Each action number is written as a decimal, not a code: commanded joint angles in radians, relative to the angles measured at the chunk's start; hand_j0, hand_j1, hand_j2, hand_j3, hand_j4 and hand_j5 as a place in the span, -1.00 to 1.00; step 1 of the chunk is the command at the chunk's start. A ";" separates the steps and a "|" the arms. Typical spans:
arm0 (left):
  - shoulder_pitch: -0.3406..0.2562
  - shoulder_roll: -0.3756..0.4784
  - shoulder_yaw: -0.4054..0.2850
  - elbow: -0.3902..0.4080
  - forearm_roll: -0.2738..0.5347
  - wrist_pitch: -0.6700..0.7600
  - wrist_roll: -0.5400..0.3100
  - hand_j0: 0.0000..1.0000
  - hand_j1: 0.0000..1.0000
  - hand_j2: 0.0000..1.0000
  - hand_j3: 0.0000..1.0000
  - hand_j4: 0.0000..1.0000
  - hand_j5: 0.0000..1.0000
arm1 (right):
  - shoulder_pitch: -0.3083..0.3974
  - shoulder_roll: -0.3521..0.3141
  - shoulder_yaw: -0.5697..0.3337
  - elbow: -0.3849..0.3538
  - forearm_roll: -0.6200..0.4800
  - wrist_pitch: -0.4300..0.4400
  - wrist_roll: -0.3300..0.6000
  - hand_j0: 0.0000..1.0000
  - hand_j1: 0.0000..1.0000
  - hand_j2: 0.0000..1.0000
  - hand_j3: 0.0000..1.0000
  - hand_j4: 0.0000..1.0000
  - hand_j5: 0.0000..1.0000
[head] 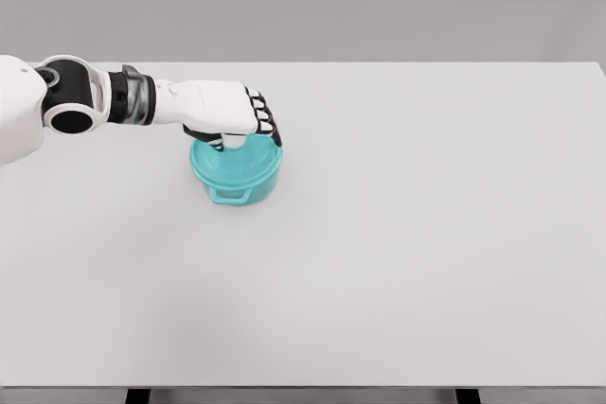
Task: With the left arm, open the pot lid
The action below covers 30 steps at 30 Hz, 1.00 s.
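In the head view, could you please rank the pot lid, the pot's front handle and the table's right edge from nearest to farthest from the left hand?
1. Pot lid, directly under the left hand.
2. Front handle, on the pot's near side.
3. Table's right edge, far right.

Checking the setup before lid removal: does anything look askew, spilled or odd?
Nothing stands out. The teal pot sits upright on the white table with its lid on and level, and nothing is spilled. The left robot hand is over the lid, fingers curled at the knob; whether it actually grips cannot be told.
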 commanded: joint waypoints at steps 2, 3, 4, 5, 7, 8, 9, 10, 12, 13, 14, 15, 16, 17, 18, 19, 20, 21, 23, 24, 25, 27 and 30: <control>0.000 0.001 -0.004 0.000 -0.004 -0.003 -0.005 0.54 0.54 0.54 0.54 0.54 0.54 | 0.000 0.000 -0.001 0.000 0.000 0.000 0.000 1.00 1.00 1.00 1.00 1.00 1.00; 0.000 0.003 -0.004 0.000 -0.007 -0.003 -0.004 0.54 0.54 0.54 0.54 0.54 0.54 | 0.000 0.000 0.001 0.000 0.000 0.000 0.000 1.00 1.00 1.00 1.00 1.00 1.00; -0.002 0.004 -0.004 0.000 -0.007 -0.003 -0.004 0.54 0.54 0.54 0.54 0.54 0.54 | 0.000 0.000 -0.001 0.000 0.000 0.000 0.000 1.00 1.00 1.00 1.00 1.00 1.00; -0.003 0.007 -0.004 0.000 -0.007 -0.003 -0.004 0.54 0.54 0.54 0.54 0.54 0.54 | 0.000 0.000 -0.001 0.000 0.000 0.000 0.000 1.00 1.00 1.00 1.00 1.00 1.00; -0.005 0.012 -0.004 -0.001 -0.007 -0.003 -0.004 0.54 0.54 0.54 0.54 0.54 0.54 | 0.000 0.000 -0.001 0.000 0.000 0.000 0.000 1.00 1.00 1.00 1.00 1.00 1.00; -0.005 0.015 -0.004 -0.003 -0.007 -0.003 -0.004 0.55 0.55 0.55 0.55 0.55 0.55 | 0.000 0.000 -0.001 0.000 0.000 0.000 0.000 1.00 1.00 1.00 1.00 1.00 1.00; -0.005 0.016 -0.004 -0.003 -0.007 -0.003 -0.004 0.55 0.55 0.55 0.55 0.55 0.55 | 0.000 0.000 -0.001 0.000 0.000 0.000 0.000 1.00 1.00 1.00 1.00 1.00 1.00; -0.006 0.016 -0.004 -0.004 -0.007 -0.003 -0.004 0.54 0.54 0.54 0.54 0.54 0.54 | 0.000 0.000 -0.001 0.000 0.000 0.000 0.000 1.00 1.00 1.00 1.00 1.00 1.00; -0.006 0.016 -0.004 -0.004 -0.009 -0.003 -0.004 0.53 0.53 0.53 0.53 0.53 0.53 | 0.000 0.000 0.001 0.000 0.000 0.000 0.000 1.00 1.00 1.00 1.00 1.00 1.00; -0.006 0.016 -0.006 -0.006 -0.009 -0.003 -0.004 0.48 0.48 0.48 0.48 0.48 0.48 | 0.000 0.000 -0.001 0.000 0.000 0.000 0.000 1.00 1.00 1.00 1.00 1.00 1.00; -0.008 0.016 -0.010 -0.006 -0.009 -0.003 -0.004 0.43 0.43 0.43 0.43 0.43 0.43 | 0.000 0.000 0.001 0.000 0.000 0.000 0.000 1.00 1.00 1.00 1.00 1.00 1.00; -0.008 0.016 -0.010 -0.006 -0.009 -0.003 -0.004 0.42 0.42 0.42 0.42 0.42 0.42 | 0.000 0.000 -0.001 0.000 0.000 0.000 0.000 1.00 1.00 1.00 1.00 1.00 1.00; -0.008 0.016 -0.010 -0.007 -0.009 -0.003 -0.004 0.42 0.42 0.42 0.42 0.42 0.42 | 0.000 0.000 -0.001 0.000 0.000 0.000 0.000 1.00 1.00 1.00 1.00 1.00 1.00; -0.008 0.016 -0.010 -0.007 -0.009 -0.003 -0.004 0.41 0.41 0.41 0.41 0.41 0.41 | 0.000 0.000 0.001 0.000 0.000 0.000 0.000 1.00 1.00 1.00 1.00 1.00 1.00; -0.008 0.016 -0.010 -0.009 -0.009 -0.003 -0.004 0.38 0.38 0.38 0.38 0.38 0.38 | 0.000 0.000 -0.001 0.000 0.000 0.000 0.000 1.00 1.00 1.00 1.00 1.00 1.00; -0.008 0.016 -0.010 -0.009 -0.009 -0.003 -0.004 0.32 0.32 0.32 0.32 0.32 0.32 | 0.000 0.000 0.001 0.000 0.000 0.000 0.000 1.00 1.00 1.00 1.00 1.00 1.00; -0.008 0.016 -0.010 -0.009 -0.009 -0.003 -0.004 0.31 0.31 0.31 0.31 0.31 0.31 | 0.000 0.000 -0.001 0.000 0.000 0.000 0.000 1.00 1.00 1.00 1.00 1.00 1.00; -0.008 0.016 -0.010 -0.009 -0.009 -0.003 -0.004 0.31 0.31 0.31 0.31 0.31 0.31 | 0.000 0.000 -0.001 0.000 0.000 0.000 0.000 1.00 1.00 1.00 1.00 1.00 1.00; -0.008 0.016 -0.012 -0.009 -0.009 -0.003 -0.004 0.28 0.28 0.28 0.28 0.28 0.28 | 0.000 0.000 -0.001 0.000 0.000 0.000 0.000 1.00 1.00 1.00 1.00 1.00 1.00; -0.008 0.016 -0.012 -0.009 -0.009 -0.003 -0.004 0.22 0.22 0.22 0.22 0.22 0.22 | 0.000 0.000 -0.001 0.000 0.000 0.000 0.000 1.00 1.00 1.00 1.00 1.00 1.00; -0.008 0.016 -0.012 -0.009 -0.009 -0.003 -0.004 0.22 0.22 0.22 0.22 0.22 0.22 | 0.000 0.000 -0.001 0.000 0.000 0.000 0.000 1.00 1.00 1.00 1.00 1.00 1.00; -0.008 0.016 -0.012 -0.009 -0.009 -0.003 -0.004 0.17 0.17 0.17 0.17 0.17 0.17 | 0.000 0.000 -0.001 0.000 0.000 0.000 0.000 1.00 1.00 1.00 1.00 1.00 1.00; -0.008 0.016 -0.012 -0.010 -0.009 -0.003 -0.004 0.16 0.16 0.16 0.16 0.16 0.16 | 0.000 0.000 -0.001 0.000 0.000 0.000 0.000 1.00 1.00 1.00 1.00 1.00 1.00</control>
